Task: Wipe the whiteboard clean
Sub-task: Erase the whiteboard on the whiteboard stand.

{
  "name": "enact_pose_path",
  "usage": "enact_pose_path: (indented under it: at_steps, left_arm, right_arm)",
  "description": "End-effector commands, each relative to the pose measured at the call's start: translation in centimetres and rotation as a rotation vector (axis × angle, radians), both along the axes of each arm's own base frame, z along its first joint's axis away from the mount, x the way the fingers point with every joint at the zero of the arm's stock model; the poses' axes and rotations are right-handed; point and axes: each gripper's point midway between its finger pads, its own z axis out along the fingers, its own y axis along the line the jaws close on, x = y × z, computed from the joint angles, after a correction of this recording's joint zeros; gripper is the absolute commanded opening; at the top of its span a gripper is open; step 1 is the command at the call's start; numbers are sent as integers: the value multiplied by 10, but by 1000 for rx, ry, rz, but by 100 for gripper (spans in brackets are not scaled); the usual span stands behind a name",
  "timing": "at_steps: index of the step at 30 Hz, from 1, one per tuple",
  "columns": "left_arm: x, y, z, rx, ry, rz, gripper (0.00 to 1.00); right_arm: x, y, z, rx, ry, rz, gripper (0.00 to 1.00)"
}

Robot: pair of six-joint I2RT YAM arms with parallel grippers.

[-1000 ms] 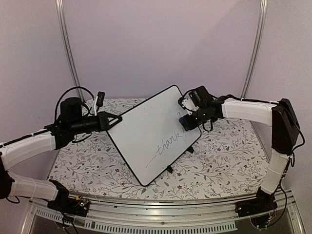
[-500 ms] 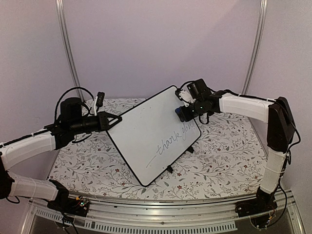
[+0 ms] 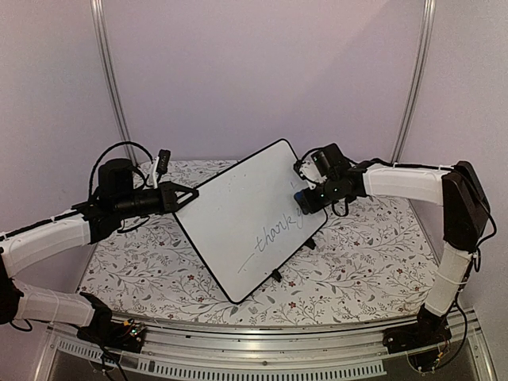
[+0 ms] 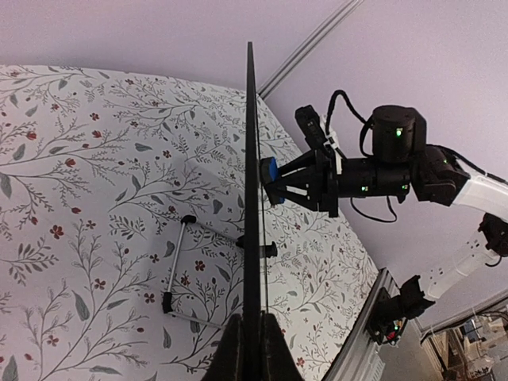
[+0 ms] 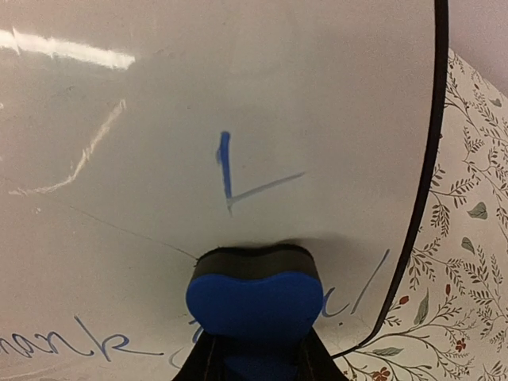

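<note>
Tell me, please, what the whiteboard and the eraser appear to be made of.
Whiteboard: glossy white, likely coated board or plastic; it mirrors light streaks. Its black frame looks plastic. Eraser: matte blue body over a black layer, probably foam and felt.

This is a robotics lab test cell: plain lilac walls [image 3: 262, 71] and bare aluminium uprights [image 3: 109, 87] close in a small booth. A left arm [image 3: 48, 238] and a right arm [image 3: 405, 181], white and black with loose cables [image 3: 119, 147], are bolted to a metal rail [image 3: 262, 349] along the near edge of a counter [image 3: 357, 262] under a floral-print cover.
</note>
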Motion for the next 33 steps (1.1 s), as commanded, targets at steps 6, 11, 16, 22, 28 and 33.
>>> enact_pose_path:
  at_steps: [6,11,16,22,28,33]
  left_arm:
    - [-14,-13,48,-59,-198,-105,0]
    - [-13,-13,49,-58,-201,-102,0]
    - [-13,-12,48,-56,-202,-101,0]
    - [-14,-13,48,-57,-198,-106,0]
    - [-13,-13,47,-58,-196,-105,0]
    - [-13,-13,46,-56,-193,-104,0]
  right_arm:
    - [31,16,21,18,-23,11,0]
    - [45,25,24,9,-30,23,0]
    - [40,21,12,-7,-6,21,0]
    - [15,3,-14,-34,49,9,0]
    - [2,-9,-23,-32,63,-7,0]
    - [11,-9,-15,-16,44,-18,0]
